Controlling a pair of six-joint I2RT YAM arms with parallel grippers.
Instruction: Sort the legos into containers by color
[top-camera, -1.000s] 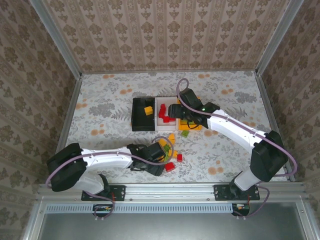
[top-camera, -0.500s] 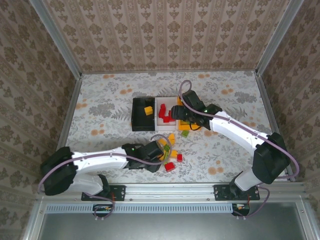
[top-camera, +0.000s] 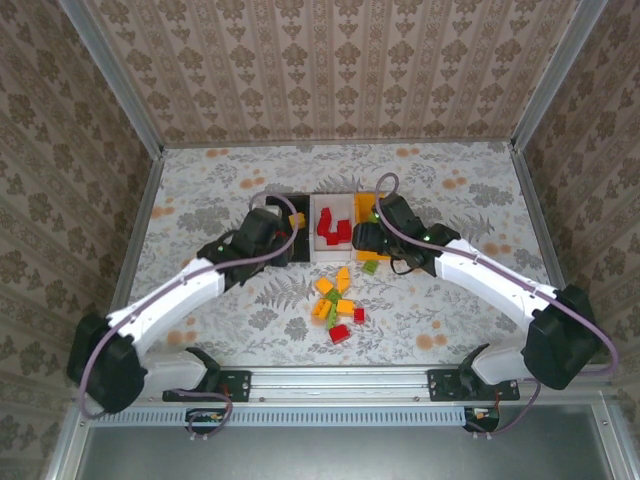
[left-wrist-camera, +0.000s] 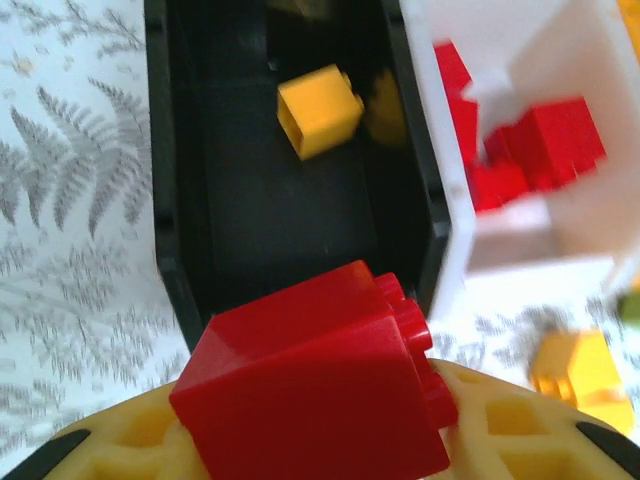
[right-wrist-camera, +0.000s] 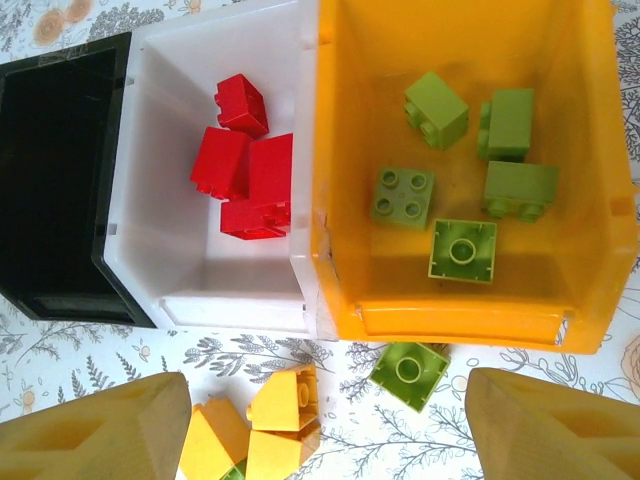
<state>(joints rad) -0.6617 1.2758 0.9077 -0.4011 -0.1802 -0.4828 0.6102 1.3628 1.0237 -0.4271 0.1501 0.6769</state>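
Robot test booth: patterned panel walls (top-camera: 330, 70), aluminium rail (top-camera: 340, 378), floral tabletop (top-camera: 200, 200).

Flowery table (top-camera: 200, 200): black bin (right-wrist-camera: 55, 180), white bin (right-wrist-camera: 170, 250), orange bin (right-wrist-camera: 350, 150) side by side, loose legos (top-camera: 338, 300) scattered just in front.

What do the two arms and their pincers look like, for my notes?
The left arm and right arm have white links, black joints and a lilac cable looping alongside. The left pincer and right pincer have blunt yellow-orange fingers with moulded recesses. No markings are legible.
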